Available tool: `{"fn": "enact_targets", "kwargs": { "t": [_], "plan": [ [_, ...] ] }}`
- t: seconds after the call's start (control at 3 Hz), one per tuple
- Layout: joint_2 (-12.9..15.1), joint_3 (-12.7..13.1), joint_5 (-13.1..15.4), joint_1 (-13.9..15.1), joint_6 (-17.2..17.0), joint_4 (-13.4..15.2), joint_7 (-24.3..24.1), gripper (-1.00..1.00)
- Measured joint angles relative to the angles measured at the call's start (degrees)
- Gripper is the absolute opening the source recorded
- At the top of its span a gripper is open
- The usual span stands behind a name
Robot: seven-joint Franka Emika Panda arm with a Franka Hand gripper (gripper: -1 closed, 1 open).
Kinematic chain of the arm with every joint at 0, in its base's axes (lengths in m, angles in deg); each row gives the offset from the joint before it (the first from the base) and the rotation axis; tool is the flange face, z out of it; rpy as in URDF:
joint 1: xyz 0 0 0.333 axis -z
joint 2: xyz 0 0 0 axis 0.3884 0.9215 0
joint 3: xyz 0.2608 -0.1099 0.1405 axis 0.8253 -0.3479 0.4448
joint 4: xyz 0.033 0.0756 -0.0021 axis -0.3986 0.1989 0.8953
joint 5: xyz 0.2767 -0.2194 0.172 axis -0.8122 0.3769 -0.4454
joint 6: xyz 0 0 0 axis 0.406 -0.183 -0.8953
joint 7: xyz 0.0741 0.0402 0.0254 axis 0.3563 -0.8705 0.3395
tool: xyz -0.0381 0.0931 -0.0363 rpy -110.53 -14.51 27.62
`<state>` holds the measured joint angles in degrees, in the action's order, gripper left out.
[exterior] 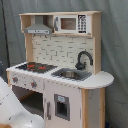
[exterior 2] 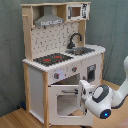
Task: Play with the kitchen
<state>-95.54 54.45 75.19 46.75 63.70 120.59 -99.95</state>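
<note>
White panels and light wood make up the kitchen [exterior: 60, 70] [exterior 2: 62, 60], a tall toy unit standing upright on a wooden floor [exterior 2: 15, 119] before a grey-green curtain [exterior 2: 10, 55]. On the kitchen's worktop a black stovetop [exterior: 36, 66] [exterior 2: 52, 59] with red rings lies beside a sink [exterior: 71, 74] [exterior 2: 84, 50], and a black arched faucet [exterior: 83, 58] [exterior 2: 74, 39] rises at the sink's rear edge. Behind both, a pale brick-tile-patterned back [exterior: 57, 49] [exterior 2: 52, 39] spans the unit; above the stovetop hangs a grey hood [exterior: 38, 29] [exterior 2: 49, 20], and beside the hood sits a small microwave-like cabinet [exterior: 72, 23] [exterior 2: 76, 11] with a dark window. Round knobs [exterior: 23, 81] [exterior 2: 65, 73] line the front panel below the stovetop. In the second exterior view the windowed oven door [exterior 2: 64, 102] below the knobs stands swung open, with the white robot arm [exterior 2: 117, 90] curving in from the second exterior view's right and its end effector [exterior 2: 83, 92] at the door's free edge, touching or nearly touching it; whether its fingers are apart or together cannot be told. In the first exterior view the arm [exterior: 12, 107] shows only as a white mass in front of the oven opening, and a second small windowed door [exterior: 62, 106] [exterior 2: 91, 71] sits below the sink.
</note>
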Motion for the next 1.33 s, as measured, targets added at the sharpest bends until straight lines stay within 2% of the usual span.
{"fn": "enact_targets", "kwargs": {
  "t": [0.33,0.67,1.0,1.33],
  "plan": [
    [-1.97,1.61,-2.95,0.03,-2.17,-3.5,1.07,-1.0],
    [-2.86,2.14,-4.58,0.02,-3.04,-4.71,1.7,-1.0],
    [-2.91,2.38,-5.04,0.02,-3.13,-4.7,1.65,1.0],
    [-3.19,4.09,-7.44,0.02,-4.21,-4.7,1.29,1.0]
  ]
}}
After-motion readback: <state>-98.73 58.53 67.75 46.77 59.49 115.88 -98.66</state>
